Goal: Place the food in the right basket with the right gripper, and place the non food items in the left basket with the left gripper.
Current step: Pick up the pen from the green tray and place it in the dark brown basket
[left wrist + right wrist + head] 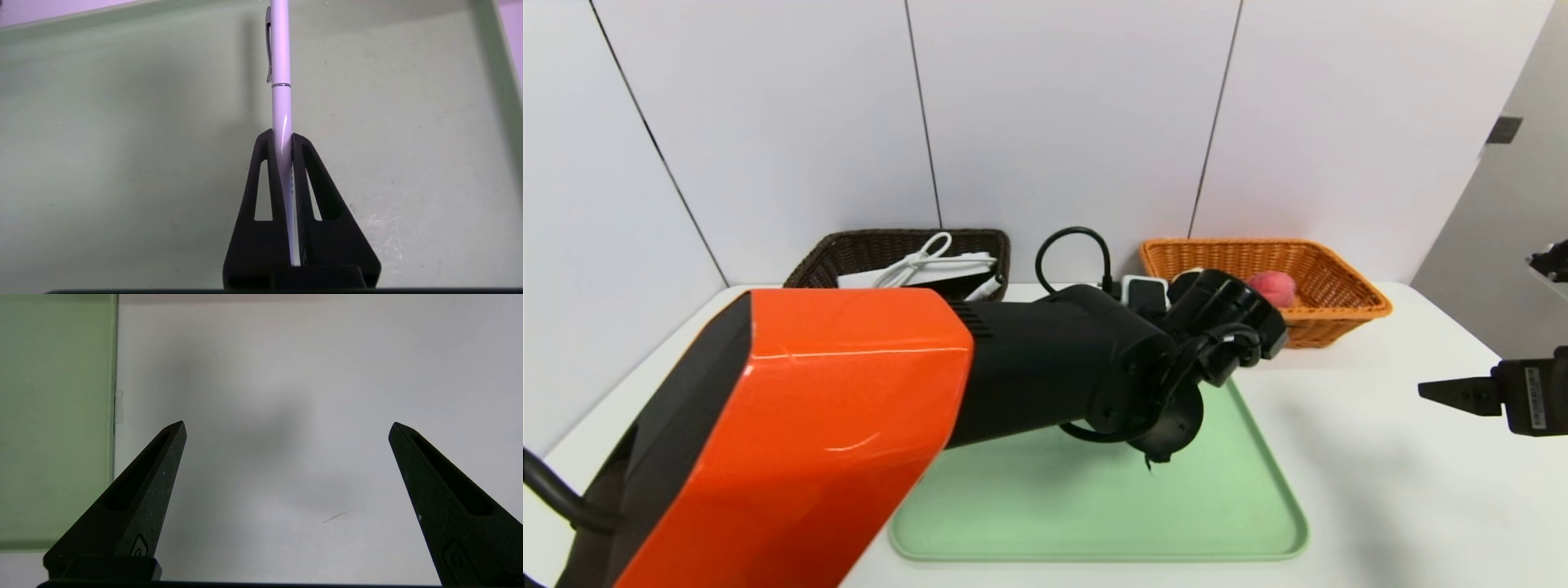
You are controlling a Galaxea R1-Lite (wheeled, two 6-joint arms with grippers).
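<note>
Left pincer (281, 136) clamped on the pen (280, 61) over the green tray (122, 143), judged bound for the dark basket (849, 249) at the desk's far edge; right pincer (286, 428) parked apart near the right edge.

Your left arm (849, 408) fills lower left and centre of head view: orange shell, black forearm reaching toward frame centre, wrist angled forward and down. Left gripper (282, 136) sits at bottom centre of left wrist view, fingers (261, 171) pinched together on thin white pen (281, 81), which sticks out past fingertips. Your right arm parked at right edge of head view, mid height. Right gripper (287, 426) spread wide, fingers (151, 477) far apart, holding nothing.
</note>
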